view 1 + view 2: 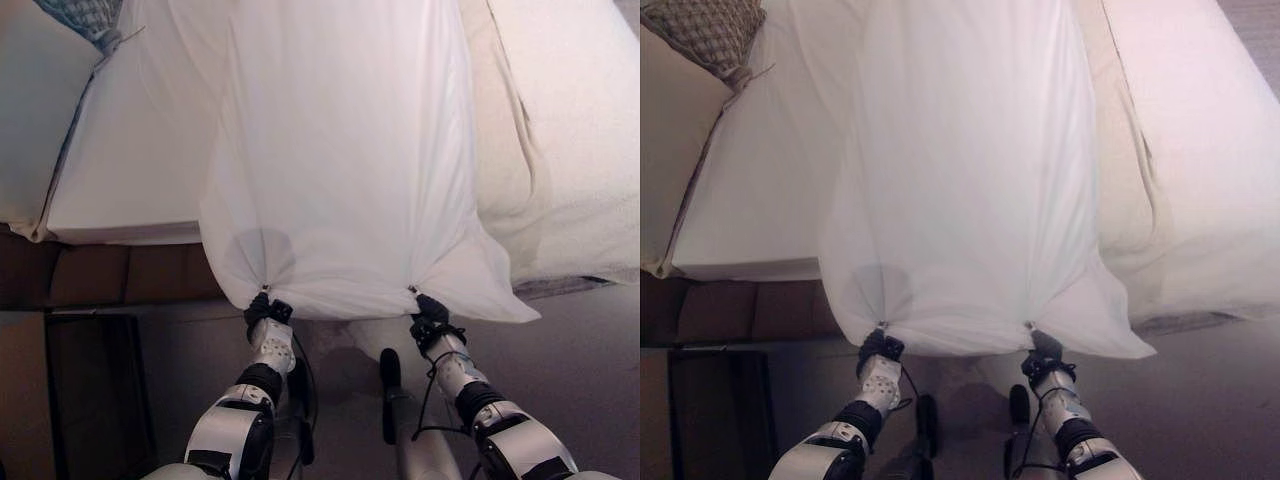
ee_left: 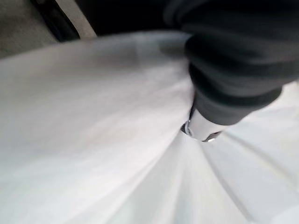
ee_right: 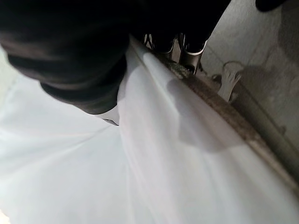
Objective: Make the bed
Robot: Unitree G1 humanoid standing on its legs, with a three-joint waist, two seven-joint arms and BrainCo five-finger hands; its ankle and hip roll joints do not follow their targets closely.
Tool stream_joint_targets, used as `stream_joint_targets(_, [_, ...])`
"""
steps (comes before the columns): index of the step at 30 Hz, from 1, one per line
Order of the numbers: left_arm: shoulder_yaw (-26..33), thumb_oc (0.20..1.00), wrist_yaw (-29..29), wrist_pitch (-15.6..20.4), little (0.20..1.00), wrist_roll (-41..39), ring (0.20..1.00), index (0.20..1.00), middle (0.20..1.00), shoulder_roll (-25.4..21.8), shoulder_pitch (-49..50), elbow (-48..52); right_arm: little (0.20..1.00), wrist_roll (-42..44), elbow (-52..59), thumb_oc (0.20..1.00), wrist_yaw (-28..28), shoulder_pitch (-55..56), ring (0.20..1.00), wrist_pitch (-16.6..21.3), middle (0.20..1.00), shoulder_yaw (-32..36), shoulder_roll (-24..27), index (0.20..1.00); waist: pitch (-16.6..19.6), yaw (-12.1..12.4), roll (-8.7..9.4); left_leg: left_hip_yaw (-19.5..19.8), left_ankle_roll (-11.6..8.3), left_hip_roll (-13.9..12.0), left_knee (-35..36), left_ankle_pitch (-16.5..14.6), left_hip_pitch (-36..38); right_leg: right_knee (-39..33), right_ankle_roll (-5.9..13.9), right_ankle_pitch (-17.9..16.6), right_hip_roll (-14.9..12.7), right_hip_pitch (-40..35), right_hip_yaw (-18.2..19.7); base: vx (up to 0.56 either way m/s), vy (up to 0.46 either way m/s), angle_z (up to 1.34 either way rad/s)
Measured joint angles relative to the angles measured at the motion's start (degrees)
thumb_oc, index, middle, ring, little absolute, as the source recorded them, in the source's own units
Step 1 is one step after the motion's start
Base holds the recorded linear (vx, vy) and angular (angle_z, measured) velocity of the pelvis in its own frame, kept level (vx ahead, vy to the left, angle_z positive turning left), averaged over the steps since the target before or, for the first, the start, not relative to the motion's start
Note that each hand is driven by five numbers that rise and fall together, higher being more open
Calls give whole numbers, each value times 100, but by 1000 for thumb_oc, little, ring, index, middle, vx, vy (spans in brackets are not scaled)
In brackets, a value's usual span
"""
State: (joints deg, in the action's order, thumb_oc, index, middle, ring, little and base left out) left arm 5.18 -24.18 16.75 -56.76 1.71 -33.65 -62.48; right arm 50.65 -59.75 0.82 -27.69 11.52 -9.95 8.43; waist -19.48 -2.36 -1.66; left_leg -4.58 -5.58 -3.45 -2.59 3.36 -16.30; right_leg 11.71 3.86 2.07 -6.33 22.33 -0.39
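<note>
- At the bed's near edge, a white sheet [image 1: 340, 150] runs from the mattress [image 1: 130, 190] out toward the robot, its near end lifted clear of the floor.
- Left hand [image 1: 268, 312] pinches the sheet's near hem; cloth gathers into radiating creases at that point, so the grip looks closed on fabric. Left wrist view shows folds converging on a fingertip [image 2: 202, 130].
- Right hand [image 1: 430, 310] grips the hem likewise, well apart from the left; creases fan from it too. In the right wrist view the cloth is drawn tight past the dark cover.
- Two spaced grips keep the hem stretched between them, likely so the sheet stays wide rather than bunching.
- Sheet hangs as a taut panel over the bed's middle; side margins sag past each hand, the right corner drooping lowest.
- White duvet [image 1: 570, 130] lies rumpled on the bed's right side, a cream fold beside the sheet.
- Patterned cushion [image 1: 710, 30] sits at the far left corner.
- Judgement: spreading stage, near its end; sheet not yet laid flat or squared to the mattress.
- Risk: uneven pull could skew the sheet leftward or rightward.
</note>
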Motion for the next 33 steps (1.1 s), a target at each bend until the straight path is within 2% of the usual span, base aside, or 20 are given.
stream_joint_targets(2, [68, 200, -2, -138, 200, 179, 200, 200, 200, -44, -1, -149, 200, -118, -97, 200, -28, -2, 200, -91, 200, 7, 1, 200, 11, -1, -2, -1, 0, -24, -16, 0, 83, -14, -1, 1, 21, -95, -1, 19, -3, -4])
stream_joint_targets(3, [70, 200, -12, -172, 200, 204, 200, 200, 200, -48, 0, -217, 388, -185, -151, 388, -33, -5, 388, -139, 388, 7, 4, 388, 66, -4, -4, -1, 0, -28, -55, 0, 76, -21, -2, 1, 24, -108, -5, 35, 3, -3])
stream_joint_targets(4, [71, 351, -47, -196, 351, 212, 351, 351, 351, -54, -3, -228, 727, -230, -173, 727, -34, -5, 727, -177, 727, 10, 9, 727, 86, -8, -5, -1, -1, -30, -58, 0, 75, -31, -2, 1, 23, -113, -4, 46, 3, 0])
stream_joint_targets(5, [76, 699, -89, -272, 699, 229, 699, 699, 699, -76, -10, -327, 1000, -293, -362, 1000, -43, -5, 1000, -263, 1000, 13, 10, 1000, 161, -22, -13, -2, -1, -29, -32, 0, 78, -107, -3, 0, 23, -147, -14, 0, 0, 0])
stream_joint_targets(6, [104, 1000, -171, -329, 1000, 230, 1000, 1000, 1000, -80, -5, -405, 1000, -333, -464, 1000, -43, 12, 1000, -338, 1000, 33, 23, 1000, 172, -39, -13, -1, -1, -25, -32, 0, 100, -138, -11, -5, 18, -191, -21, 16, -5, 5])
stream_joint_targets(10, [189, 1000, -312, -405, 1000, 228, 1000, 1000, 1000, -201, 267, -486, 1000, -560, -722, 1000, -37, 135, 1000, -556, 1000, 9, 120, 1000, 181, -98, 1, 2, -1, -26, -14, 0, 105, -175, -14, -7, 20, -225, -52, 24, -13, 5])
stream_joint_targets(15, [159, 1000, -350, -523, 1000, 202, 1000, 1000, 1000, -527, 1009, -882, 1000, -626, -1364, 1000, 48, 1008, 1000, -807, 1000, 29, 367, 1000, 180, -120, 1, 5, 0, -33, 11, 0, 79, -180, -32, -23, 23, -220, -126, 21, -9, 6])
stream_joint_targets(18, [101, 1000, -342, -600, 1000, 216, 1000, 1000, 1000, -551, 1432, -999, 1000, -640, -1507, 1000, 58, 1384, 1000, -854, 1000, 55, 388, 1000, 174, -109, -10, 4, 2, -61, 41, -1, 55, -180, -28, -64, 51, -191, -166, 13, -14, 4])
stream_joint_targets(19, [15, 1000, -329, -646, 1000, 243, 1000, 1000, 1000, -536, 1582, -1005, 1000, -713, -1520, 1000, 55, 1467, 1000, -860, 1000, 55, 382, 1000, 158, -114, -41, 4, 84, -99, 99, -46, 57, -175, -18, -75, 91, -150, -169, 17, -7, -3])
stream_joint_targets(23, [-259, 1000, -211, -741, 1000, 646, 1000, 1000, 1000, -508, 1830, -764, 1000, -961, -1378, 1000, 38, 1489, 1000, -847, 1000, 47, 376, 1000, 128, -99, -85, -8, 151, -72, 121, 42, -145, -40, 14, -155, 68, 124, -132, 6, -15, -2])
stream_joint_targets(25, [-723, 1000, -119, -731, 1000, 1220, 1000, 1000, 1000, -586, 2116, -220, 1000, -962, -1012, 1000, -27, 1565, 1000, -812, 1000, 9, 383, 1000, 113, -86, -114, 0, 177, -57, 126, 77, -227, 77, 10, -151, 53, 261, -118, 2, -35, 2])
stream_joint_targets(27, [-883, 1000, -33, -732, 1000, 1398, 1000, 1000, 1000, -565, 2275, 224, 1000, -949, -718, 1000, -73, 1613, 1000, -787, 1000, 1, 398, 1000, 81, -77, -166, 9, 176, -51, 149, 126, -272, 123, 10, -152, 49, 325, -121, 0, -28, 5])
stream_joint_targets(29, [-1538, 1000, 58, -747, 1000, 1916, 1000, 1000, 1000, -771, 2655, 1324, 1000, -838, 24, 1000, -171, 1817, 1000, -733, 1000, -123, 445, 1000, 54, -77, -211, 15, 180, -45, 180, 174, -338, 183, 6, -152, 43, 428, -125, -2, -22, 4])
stream_joint_targets(31, [-1940, 1000, 465, -737, 1000, 2506, 1000, 1000, 1000, -1045, 2787, 2043, 1000, -835, 627, 1000, -304, 1920, 1000, -640, 1000, -375, 581, 1000, -23, -14, -270, 39, 155, -42, 200, 221, -350, 197, 5, -151, 38, 438, -157, -3, -12, 5])
stream_joint_targets(33, [-2006, 1000, 769, -724, 1000, 2828, 1000, 1000, 1000, -1196, 2712, 2259, 1000, -833, 837, 1000, -408, 1885, 1000, -539, 1000, -431, 617, 1000, -27, 1, -273, 40, 148, -39, 201, 228, -347, 198, 6, -151, 36, 437, -164, -5, -4, 2])
